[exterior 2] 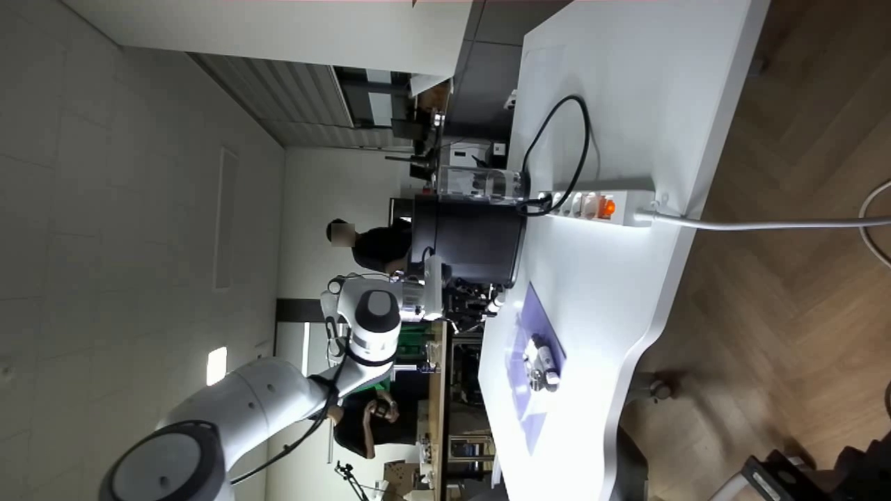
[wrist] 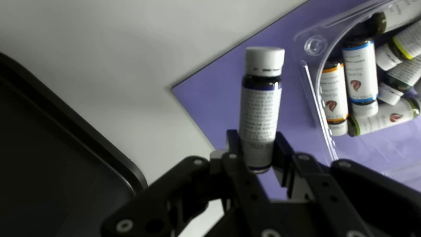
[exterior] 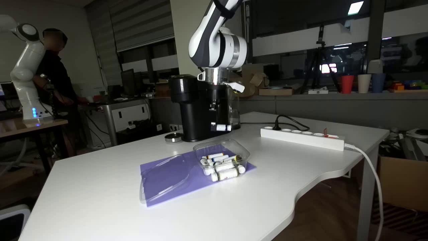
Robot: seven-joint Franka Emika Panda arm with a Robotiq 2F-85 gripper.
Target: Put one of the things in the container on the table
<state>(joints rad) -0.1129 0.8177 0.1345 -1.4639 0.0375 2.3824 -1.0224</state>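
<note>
The gripper (wrist: 258,142) clamps a white-capped bottle (wrist: 261,108) above a white desk (exterior: 100,187), outside a clear plastic tray (wrist: 315,45) that sits on a purple mat (wrist: 213,98) and holds a jumble of similar small bottles (wrist: 360,72), their labels edged in blue, orange and yellow.

The table (exterior: 100,187) is white, the mat (wrist: 213,102) purple, the claw (wrist: 258,144) black

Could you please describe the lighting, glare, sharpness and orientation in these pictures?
In the wrist view, the clear container shows rim glare, and small print on the held bottle looks soft; in an exterior view, the white table stands bright against a dim wall; in an exterior view, the picture lies sideways, a bright patch beside the power strip.
</note>
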